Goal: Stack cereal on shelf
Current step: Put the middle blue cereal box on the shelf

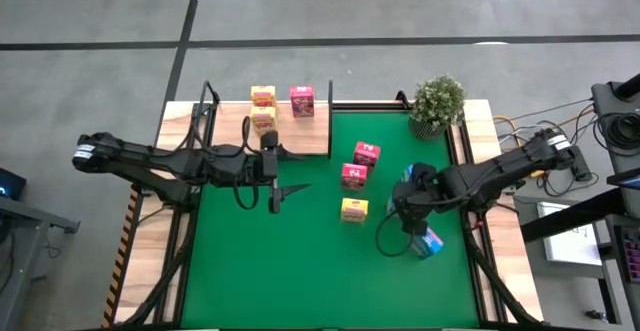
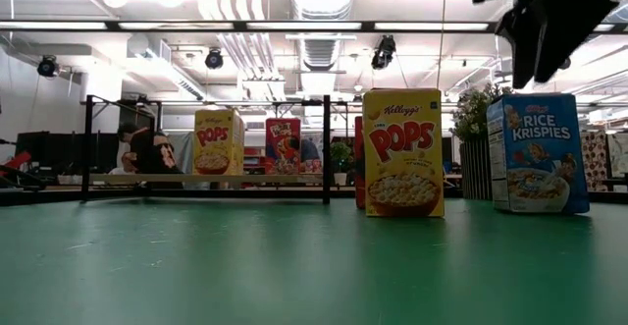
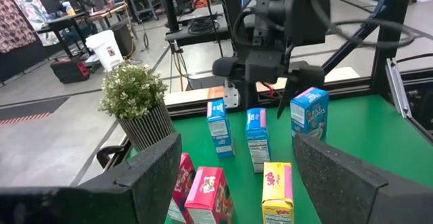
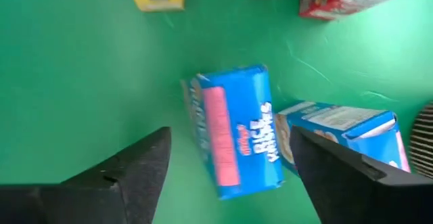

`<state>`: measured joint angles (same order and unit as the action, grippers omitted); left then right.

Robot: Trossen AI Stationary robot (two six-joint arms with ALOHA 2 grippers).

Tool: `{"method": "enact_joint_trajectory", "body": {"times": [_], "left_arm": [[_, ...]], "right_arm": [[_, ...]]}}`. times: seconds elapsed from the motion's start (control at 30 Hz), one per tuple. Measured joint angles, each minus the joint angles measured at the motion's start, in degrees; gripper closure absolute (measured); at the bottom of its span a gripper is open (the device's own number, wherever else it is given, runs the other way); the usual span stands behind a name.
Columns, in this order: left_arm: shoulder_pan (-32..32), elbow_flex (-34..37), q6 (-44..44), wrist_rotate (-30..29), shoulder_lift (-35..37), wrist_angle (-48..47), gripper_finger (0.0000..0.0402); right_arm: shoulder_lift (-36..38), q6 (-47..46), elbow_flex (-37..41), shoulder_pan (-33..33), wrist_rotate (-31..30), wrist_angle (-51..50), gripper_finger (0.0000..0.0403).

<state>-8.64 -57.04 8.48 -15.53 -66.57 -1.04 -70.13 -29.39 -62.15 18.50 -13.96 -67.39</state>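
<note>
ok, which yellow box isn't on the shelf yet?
The yellow box standing on the green mat, next to the two loose pink boxes. The other two yellow boxes sit on the wood shelf.

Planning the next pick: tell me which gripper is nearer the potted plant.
Right. The right gripper hovers over the blue boxes, just in front of the potted plant; the left gripper sits farther away, across the mat beside the shelf.

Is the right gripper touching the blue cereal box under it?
Apart. In the right wrist view the right gripper has both fingers wide open, with green mat visible between each finger and the blue cereal box.
</note>
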Motion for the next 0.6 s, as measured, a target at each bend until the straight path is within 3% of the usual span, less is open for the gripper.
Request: {"method": "enact_joint_trajectory", "body": {"times": [0.3,0.6], "left_arm": [[0.00,-0.04,0.63,0.00,-0.70,1.66,0.0134],[0.00,-0.04,0.66,0.00,-0.87,1.97,0.0134]], "right_arm": [[-0.10,9.53,4.44,-3.74,0.96,6.56,0.0113],[-0.06,11.80,5.63,-4.31,3.67,10.47,0.0184]]}}
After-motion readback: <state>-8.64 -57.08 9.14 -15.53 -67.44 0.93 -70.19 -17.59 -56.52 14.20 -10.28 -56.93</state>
